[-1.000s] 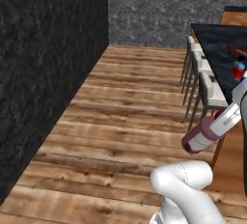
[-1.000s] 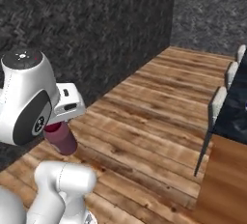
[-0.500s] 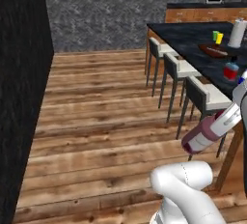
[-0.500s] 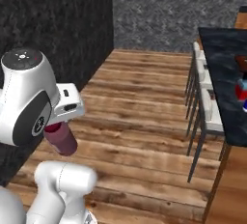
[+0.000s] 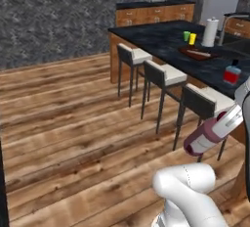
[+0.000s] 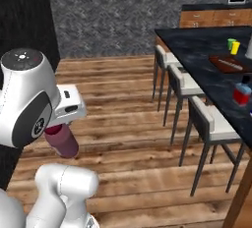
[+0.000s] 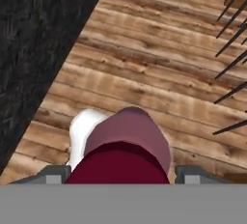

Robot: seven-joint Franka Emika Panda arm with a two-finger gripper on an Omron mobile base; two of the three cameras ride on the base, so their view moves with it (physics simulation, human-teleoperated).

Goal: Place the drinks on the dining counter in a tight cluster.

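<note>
Maroon bottle point(image 5: 207, 135) is carried in the air by the claw point(image 7: 120, 177), tilted, above the wooden floor point(image 5: 73, 123) and beside the row of stools point(image 5: 163, 77), not yet over the dining worktop point(image 5: 171, 42). In the hand view the two dark finger tips stand on each side of the maroon body, so the claw is closed on the bottle; its pale label point(image 5: 229, 121) shows near the hand in the left base view. On the worktop the squat blue-and-red bottle point(image 5: 232, 73) stands upright, well apart from the green cup point(image 5: 186, 35) and the yellow cup point(image 5: 193, 38), with a dark board point(image 5: 197, 53) between them. I judge that the maroon bottle is stiff and smooth, probably rather heavy for its width, so it can slip or turn in the fingers when it hangs tilted like this. The hold seems to be on the body; a grip around the middle, across the narrow round section, looks the safest. Because it is tall and narrow, it should be brought upright before it is set down, or it may tip against the squat bottle.
</note>
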